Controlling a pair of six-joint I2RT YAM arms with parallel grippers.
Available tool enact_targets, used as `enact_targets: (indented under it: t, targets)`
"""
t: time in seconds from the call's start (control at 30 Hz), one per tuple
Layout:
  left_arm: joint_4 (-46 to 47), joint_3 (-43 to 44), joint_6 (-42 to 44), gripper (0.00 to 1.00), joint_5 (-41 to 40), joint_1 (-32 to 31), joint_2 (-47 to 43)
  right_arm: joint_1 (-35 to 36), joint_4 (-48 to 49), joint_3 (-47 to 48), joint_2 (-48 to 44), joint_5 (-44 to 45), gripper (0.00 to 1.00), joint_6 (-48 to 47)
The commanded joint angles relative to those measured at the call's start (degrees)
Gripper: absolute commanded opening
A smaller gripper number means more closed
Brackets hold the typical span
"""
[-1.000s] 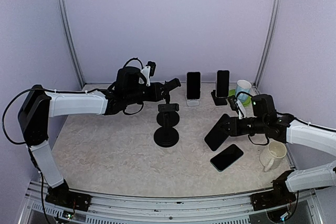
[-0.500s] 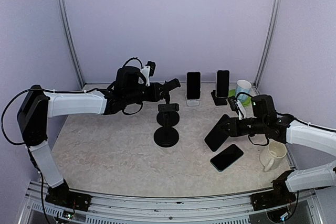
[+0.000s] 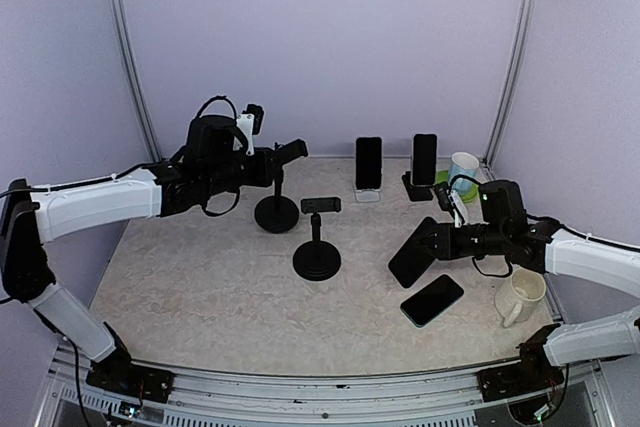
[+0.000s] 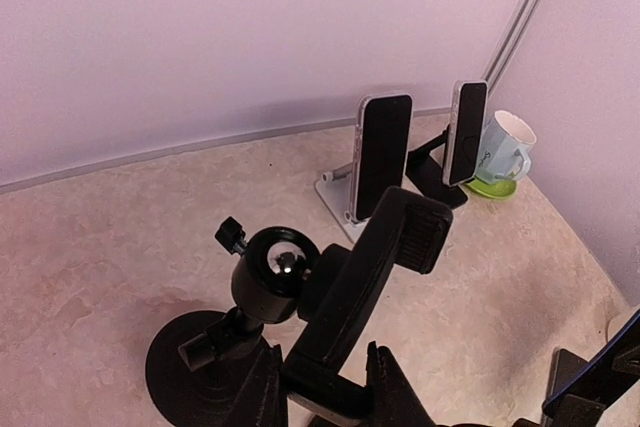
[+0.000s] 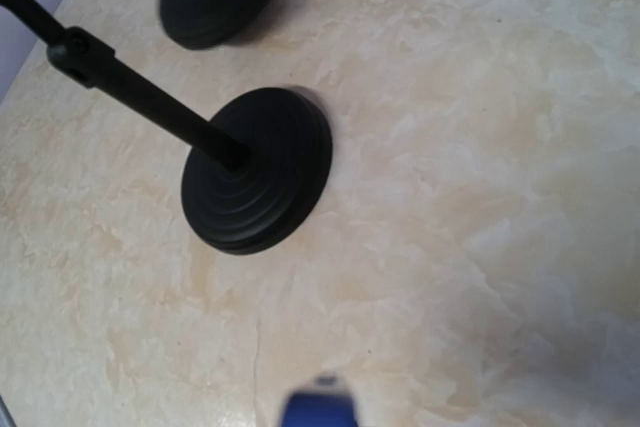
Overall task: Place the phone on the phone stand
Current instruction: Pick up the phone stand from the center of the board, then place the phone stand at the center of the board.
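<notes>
Lilac walls (image 3: 320, 47) are seen behind a marbled table (image 3: 200, 287). At the right, a phone (image 3: 412, 253) is clamped, tilted, in the right gripper (image 3: 438, 240). Farther left, a phone stand (image 3: 277, 213) is gripped at its cradle by the left gripper (image 3: 283, 156).

The left arm (image 3: 100, 202) and right arm (image 3: 595, 259) have white shells on their long links, black joints and black wrists. Thin black cables (image 3: 215, 100) loop along them. The fingers (image 4: 258, 392) are matte black.
</notes>
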Motion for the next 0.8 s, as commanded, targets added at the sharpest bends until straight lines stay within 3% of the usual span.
enact_targets:
  t: [0.0,0.3,0.53,0.77]
  targets:
    - [2.14,-0.44,1.0,0.1,-3.38,0.3,-8.73,-0.44,3.2,-0.02,-0.15,-1.69,0.0,0.52]
    - [-4.98,-8.24,-4.91,0.1,-3.24,-1.2,-23.08,-0.41,3.31,1.87,-0.87,-5.24,0.0,-1.15]
    - [-15.58,-11.01,-8.76,0.11,-8.06,-7.03,-31.52,-0.35,2.71,4.21,-1.75,-10.47,0.0,-4.03]
    - [-20.04,-13.47,-12.1,0.11,-6.98,-12.9,-34.84,-0.26,0.13,7.02,-4.07,-17.04,0.0,-9.14]
